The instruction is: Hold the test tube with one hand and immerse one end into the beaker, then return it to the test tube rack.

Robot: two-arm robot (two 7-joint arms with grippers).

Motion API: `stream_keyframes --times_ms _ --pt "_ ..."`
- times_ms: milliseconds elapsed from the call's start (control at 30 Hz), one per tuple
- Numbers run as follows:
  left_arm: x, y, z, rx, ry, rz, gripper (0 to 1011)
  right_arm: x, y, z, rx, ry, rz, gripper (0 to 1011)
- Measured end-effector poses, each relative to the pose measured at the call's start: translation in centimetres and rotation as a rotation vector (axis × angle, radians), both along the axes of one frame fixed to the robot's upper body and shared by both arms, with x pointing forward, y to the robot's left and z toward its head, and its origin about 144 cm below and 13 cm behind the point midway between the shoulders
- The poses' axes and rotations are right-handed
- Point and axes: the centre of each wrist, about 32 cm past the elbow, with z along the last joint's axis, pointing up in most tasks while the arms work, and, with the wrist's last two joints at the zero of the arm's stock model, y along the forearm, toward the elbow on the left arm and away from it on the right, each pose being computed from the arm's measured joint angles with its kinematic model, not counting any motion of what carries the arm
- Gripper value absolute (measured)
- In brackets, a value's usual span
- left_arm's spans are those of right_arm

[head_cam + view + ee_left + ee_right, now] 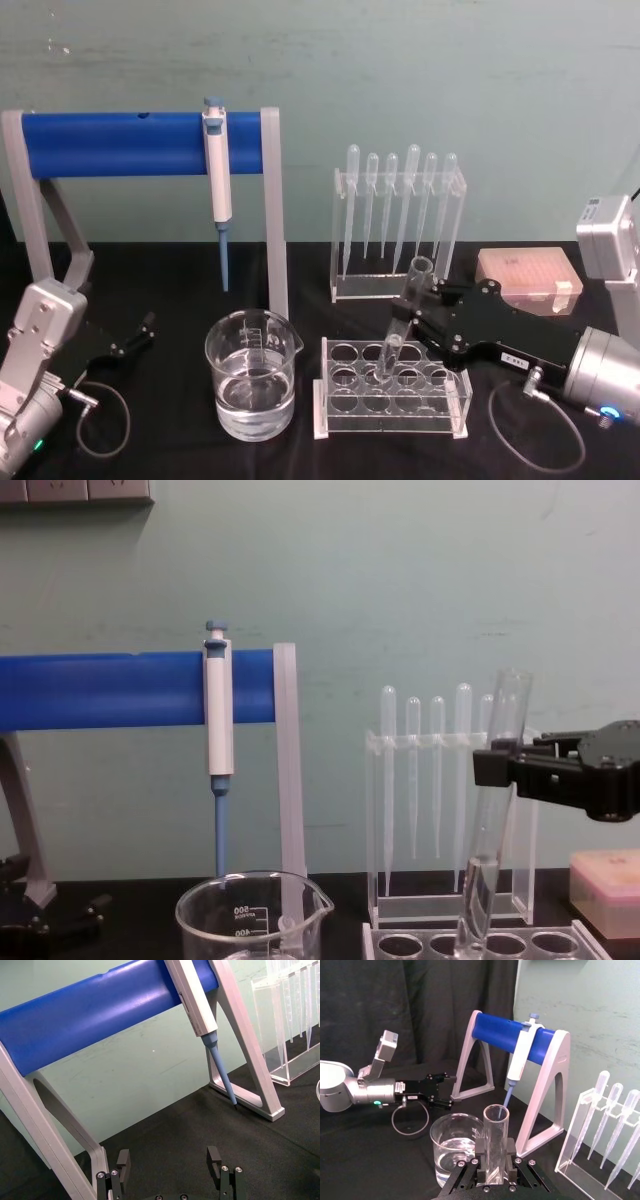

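The clear glass test tube (408, 305) (495, 1135) (493, 810) leans with its open rim up and its round end down at a hole of the clear rack (330, 425) (372, 942). My right gripper (412, 308) (495, 1162) (497, 765) is shut on the tube's middle, one black finger on each side. The beaker (253, 375) (454, 1145) (250, 915), part filled with clear liquid, stands just left of the rack. My left gripper (143, 332) (168, 1160) (442, 1091) rests open near the table's left side, holding nothing.
A blue-and-white pipettor (217, 165) (219, 710) hangs on the blue bar stand (120, 145) behind the beaker. A clear stand with several plastic pipettes (400, 215) is behind the rack. A pink tip box (527, 277) lies at the right.
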Motion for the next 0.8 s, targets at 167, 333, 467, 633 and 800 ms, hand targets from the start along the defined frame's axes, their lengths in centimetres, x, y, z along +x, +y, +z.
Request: stream_keyframes --times_ms 167,333,467,633,800 --pt "0.00 0.00 0.00 0.000 0.000 0.000 1000 0.23 -0.16 -0.44 -0.006 0.002 -0.009 224" --pt "0.00 0.00 0.00 0.000 0.000 0.000 1000 0.51 -0.07 -0.71 -0.009 -0.002 -0.013 224" --pt "0.00 0.00 0.00 0.000 0.000 0.000 1000 0.66 0.05 -0.86 -0.008 -0.005 -0.015 224" --pt "0.00 0.00 0.00 0.000 0.000 0.000 1000 0.77 0.19 -0.95 -0.006 -0.006 -0.015 224" --pt "0.00 0.00 0.00 0.000 0.000 0.000 1000 0.85 0.31 -1.09 -0.006 -0.006 -0.014 224"
